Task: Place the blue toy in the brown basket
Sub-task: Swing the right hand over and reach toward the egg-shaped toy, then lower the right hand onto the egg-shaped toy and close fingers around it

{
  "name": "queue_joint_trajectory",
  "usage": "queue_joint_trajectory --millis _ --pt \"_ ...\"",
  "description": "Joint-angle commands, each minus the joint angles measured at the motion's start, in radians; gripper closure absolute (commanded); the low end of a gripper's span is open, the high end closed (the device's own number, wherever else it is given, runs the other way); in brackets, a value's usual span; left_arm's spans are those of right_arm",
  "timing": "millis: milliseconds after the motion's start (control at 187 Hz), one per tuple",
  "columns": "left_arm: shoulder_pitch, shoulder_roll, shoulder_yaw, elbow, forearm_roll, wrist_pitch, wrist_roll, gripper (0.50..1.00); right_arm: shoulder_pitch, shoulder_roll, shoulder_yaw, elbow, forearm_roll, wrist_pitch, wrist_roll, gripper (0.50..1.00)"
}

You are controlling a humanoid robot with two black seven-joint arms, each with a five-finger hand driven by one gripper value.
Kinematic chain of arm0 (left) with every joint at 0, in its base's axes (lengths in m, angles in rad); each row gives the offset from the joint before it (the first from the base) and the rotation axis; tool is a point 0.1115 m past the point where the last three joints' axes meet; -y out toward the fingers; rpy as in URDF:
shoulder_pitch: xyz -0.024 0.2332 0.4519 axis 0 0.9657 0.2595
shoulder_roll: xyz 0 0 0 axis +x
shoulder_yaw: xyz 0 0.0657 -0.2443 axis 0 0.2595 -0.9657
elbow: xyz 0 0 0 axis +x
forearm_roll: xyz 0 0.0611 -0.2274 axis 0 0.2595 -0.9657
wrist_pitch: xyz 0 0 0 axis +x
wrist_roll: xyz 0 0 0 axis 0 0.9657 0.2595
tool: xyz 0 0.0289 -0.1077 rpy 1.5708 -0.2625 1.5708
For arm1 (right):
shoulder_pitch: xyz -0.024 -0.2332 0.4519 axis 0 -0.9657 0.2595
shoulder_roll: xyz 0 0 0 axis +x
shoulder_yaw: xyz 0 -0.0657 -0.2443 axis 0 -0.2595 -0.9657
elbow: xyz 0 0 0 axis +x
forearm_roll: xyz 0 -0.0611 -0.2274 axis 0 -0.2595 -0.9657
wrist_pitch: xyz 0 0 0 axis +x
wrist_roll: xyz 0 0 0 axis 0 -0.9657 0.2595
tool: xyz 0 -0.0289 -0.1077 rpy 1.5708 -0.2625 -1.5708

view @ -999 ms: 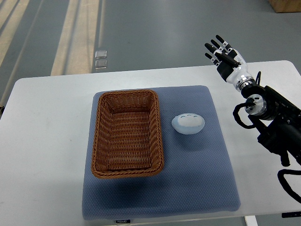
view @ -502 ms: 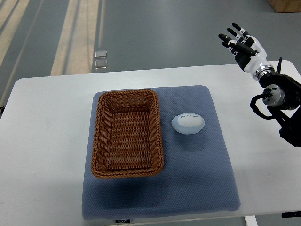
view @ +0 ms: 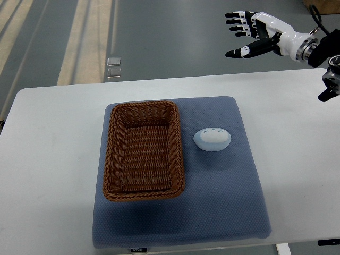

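A pale blue egg-shaped toy (view: 212, 139) lies on the blue mat (view: 223, 191), just right of the brown wicker basket (view: 143, 150). The basket holds nothing that I can see. My right hand (view: 245, 33) hangs high at the upper right, beyond the table's far edge, fingers spread and pointing left, holding nothing. It is well above and to the right of the toy. The left arm does not show.
The mat lies on a white table (view: 53, 149). Grey floor with pale stripes lies beyond the far edge. A small square floor fitting (view: 113, 66) sits behind the table. A brown box corner (view: 321, 5) shows at the top right.
My right arm has lifted and swung up to the right, its forearm largely leaving the frame. The hand turned from fingers pointing up-left to fingers pointing left. Toy and basket have not moved.
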Motion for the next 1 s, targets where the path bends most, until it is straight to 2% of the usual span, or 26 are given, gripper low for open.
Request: queue_joint_trajectory --millis 0,160,315,604,866,994 --pt "0.0 0.0 0.0 0.0 0.0 0.0 0.0 0.5 0.092 -0.034 -0.126 0.09 -0.115 0.008 -0.051 0.589" --pt "0.0 0.0 0.0 0.0 0.0 0.0 0.0 0.5 0.255 -0.04 -0.34 0.184 -0.194 0.032 -0.16 0.591" --pt "0.0 0.0 0.0 0.0 0.0 0.0 0.0 0.5 0.371 -0.02 -0.518 0.23 -0.2 0.034 -0.193 0.593" --pt "0.0 0.0 0.0 0.0 0.0 0.0 0.0 0.5 0.399 0.087 -0.594 0.234 -0.197 0.034 -0.315 0.595" --pt "0.0 0.0 0.0 0.0 0.0 0.0 0.0 0.5 0.35 0.179 -0.6 0.219 -0.191 0.02 -0.316 0.595" --pt "0.0 0.0 0.0 0.0 0.0 0.0 0.0 0.5 0.305 0.213 -0.598 0.171 -0.191 0.006 -0.316 0.595"
